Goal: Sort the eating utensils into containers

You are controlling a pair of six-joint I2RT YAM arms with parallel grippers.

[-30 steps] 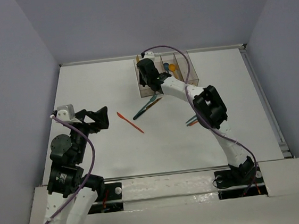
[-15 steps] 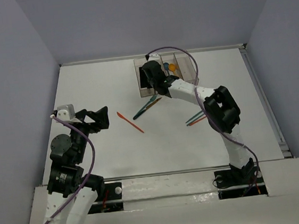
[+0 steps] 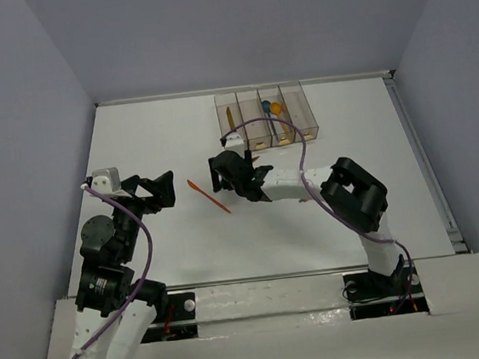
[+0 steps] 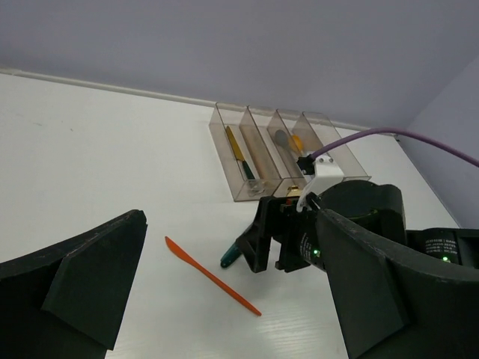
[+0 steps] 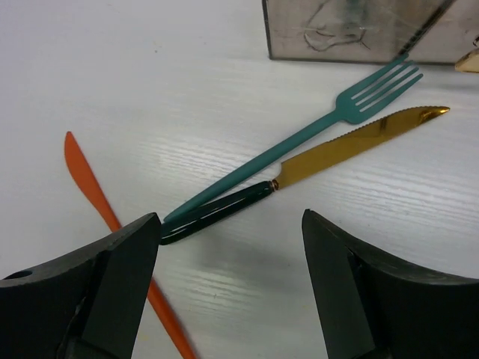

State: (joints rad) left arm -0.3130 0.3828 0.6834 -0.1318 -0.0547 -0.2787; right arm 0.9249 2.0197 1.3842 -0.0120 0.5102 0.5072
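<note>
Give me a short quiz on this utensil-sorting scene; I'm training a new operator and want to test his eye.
1. True or false: the right fingers are shut on the teal fork.
2. What lies right alongside the teal fork? A. gold-bladed knife B. blue spoon C. red fork
3. How many compartments has the row of containers?
Key: 1 false, they stand open over it; 2 A; 3 four.
</note>
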